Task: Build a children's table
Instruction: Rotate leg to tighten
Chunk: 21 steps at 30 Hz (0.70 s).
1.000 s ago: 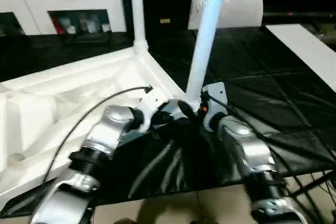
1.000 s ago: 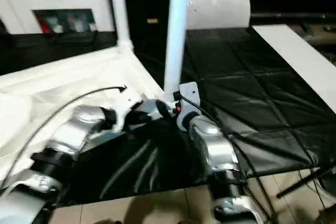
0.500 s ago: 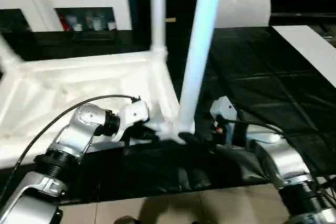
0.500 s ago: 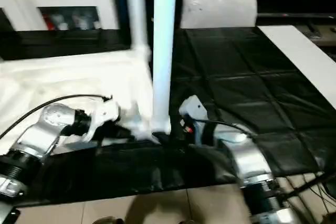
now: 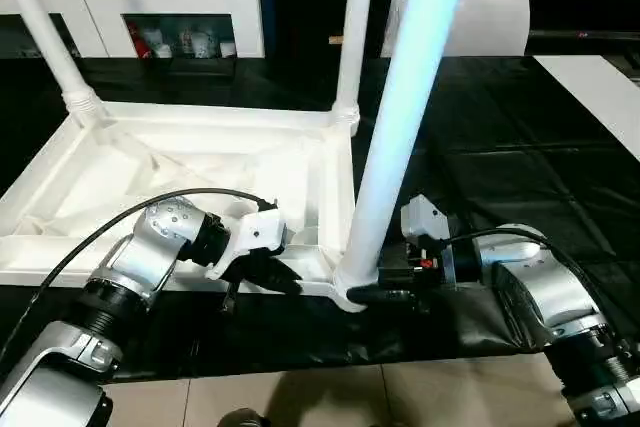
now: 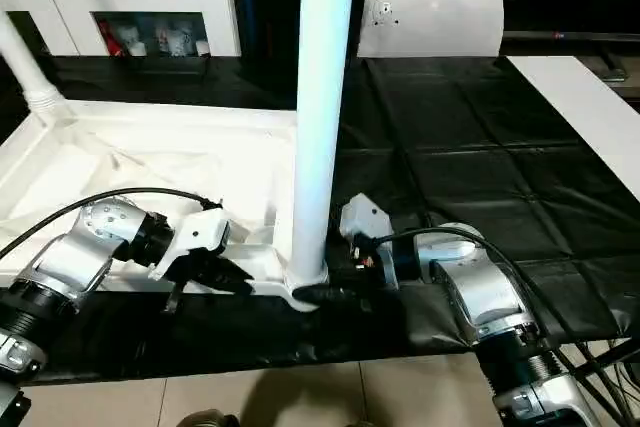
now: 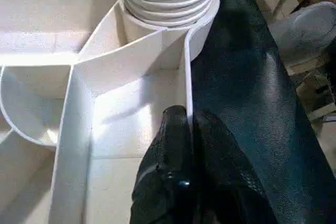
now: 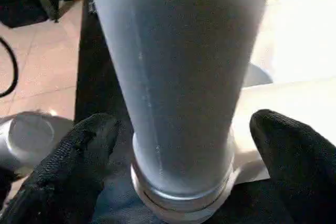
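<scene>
the tabletop [image 5: 190,172] lay upside down on the black mat [image 5: 520,177], ribbed underside up, taking up the left half of the scene. at its far left corner a leg [image 5: 45,42] stood up out of the socket, leaning a little to the left. nearer in, the left gripper [image 5: 275,277] sat low at the tabletop's near rim, fingers [image 7: 176,145] pinched tight on the thin side wall, one finger inside the tray and one outside, as the left wrist view showed. just ahead of those fingers rose the ribbed collar of a corner socket [image 7: 168,3].

moving right, a second leg [image 5: 355,37] stood upright in the far right corner, and the big one, the near leg [image 5: 405,137], stood planted in the near right socket, its base ring down against the corner. the right gripper [image 5: 375,295] lay level beside that base, jaws spread wide, one finger [image 8: 79,156] on each side of the leg and both apart from it, not clamped.

further right the mat ran bare, with a flat white sheet [image 5: 595,97] along its right edge and another white sheet [image 6: 430,17] with a small round mark propped up at the back. a white cabinet [image 5: 150,7] stood behind, far left.
</scene>
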Tool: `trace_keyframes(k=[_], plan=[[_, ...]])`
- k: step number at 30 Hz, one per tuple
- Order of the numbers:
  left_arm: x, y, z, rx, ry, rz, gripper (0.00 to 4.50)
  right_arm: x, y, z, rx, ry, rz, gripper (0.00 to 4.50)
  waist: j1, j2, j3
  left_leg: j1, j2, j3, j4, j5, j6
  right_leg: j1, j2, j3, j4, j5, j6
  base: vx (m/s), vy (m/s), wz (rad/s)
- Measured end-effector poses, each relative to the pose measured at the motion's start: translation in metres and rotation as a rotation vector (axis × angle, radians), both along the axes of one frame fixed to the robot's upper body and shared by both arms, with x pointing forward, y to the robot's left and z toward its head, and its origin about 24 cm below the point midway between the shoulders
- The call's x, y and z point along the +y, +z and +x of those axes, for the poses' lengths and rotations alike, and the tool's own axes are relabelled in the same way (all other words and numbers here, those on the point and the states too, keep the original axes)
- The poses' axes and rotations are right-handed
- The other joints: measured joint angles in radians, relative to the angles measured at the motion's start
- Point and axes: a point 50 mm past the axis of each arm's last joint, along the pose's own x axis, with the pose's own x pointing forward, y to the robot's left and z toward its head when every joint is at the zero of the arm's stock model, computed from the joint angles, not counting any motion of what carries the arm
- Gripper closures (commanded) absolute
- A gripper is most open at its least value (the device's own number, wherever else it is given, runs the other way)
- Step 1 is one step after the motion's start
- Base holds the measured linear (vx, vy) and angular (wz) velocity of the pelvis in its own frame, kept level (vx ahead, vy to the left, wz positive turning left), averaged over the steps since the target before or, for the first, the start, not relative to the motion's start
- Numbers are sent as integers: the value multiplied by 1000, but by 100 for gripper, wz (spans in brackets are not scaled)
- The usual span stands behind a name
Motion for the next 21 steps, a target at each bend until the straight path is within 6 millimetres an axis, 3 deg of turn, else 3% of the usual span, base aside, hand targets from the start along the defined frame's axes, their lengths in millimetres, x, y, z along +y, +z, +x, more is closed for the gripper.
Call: trace_keyframes(k=[14,21], plan=[[0,0,0,-8,-10,0,450,5,-5,3,8,21,9,165,0,-2,1,0,0,0,4,0,0,-1,-1,0,4,-1,1,0,0,0],[1,-1,0,-2,-5,-7,450,6,-6,4,27,20,19,186,0,-3,1,0,0,0,4,0,0,-1,-1,0,5,-1,1,0,0,0]])
